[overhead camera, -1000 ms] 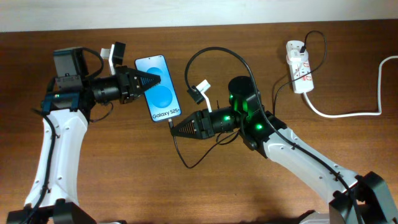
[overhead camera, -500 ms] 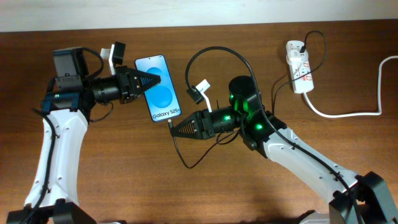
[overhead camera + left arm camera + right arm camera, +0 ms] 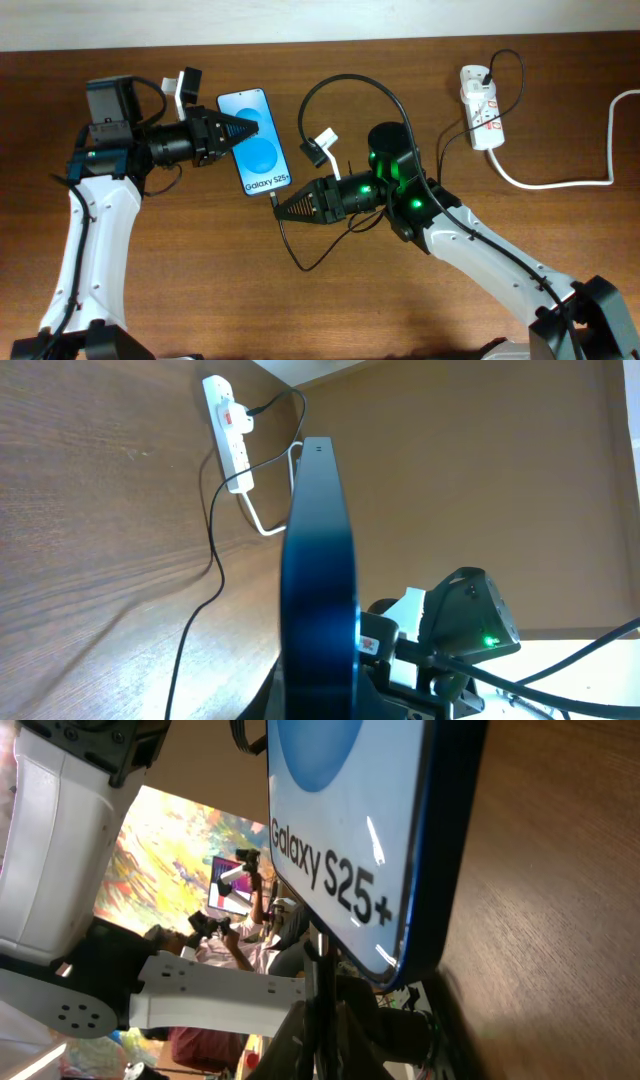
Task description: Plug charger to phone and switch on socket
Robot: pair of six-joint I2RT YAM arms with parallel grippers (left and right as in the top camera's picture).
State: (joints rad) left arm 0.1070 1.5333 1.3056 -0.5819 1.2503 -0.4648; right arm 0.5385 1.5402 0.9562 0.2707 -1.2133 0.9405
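Observation:
The phone (image 3: 264, 152) lies left of centre with its blue screen lit and "Galaxy S25+" at its near end. My left gripper (image 3: 256, 130) reaches in from the left and is shut on the phone's side edge; the left wrist view shows the phone (image 3: 320, 560) edge-on between the jaws. My right gripper (image 3: 277, 208) sits at the phone's near end, shut on the charger's connector tip (image 3: 320, 982), which touches the phone's bottom edge (image 3: 400, 965). The black charger cable (image 3: 345, 79) loops right to its plug in the white socket (image 3: 481, 108).
A thick white cord (image 3: 560, 183) runs from the socket toward the right edge of the table. Slack black cable (image 3: 300, 262) hangs in the air below the right gripper. The socket (image 3: 228, 435) also shows far off in the left wrist view.

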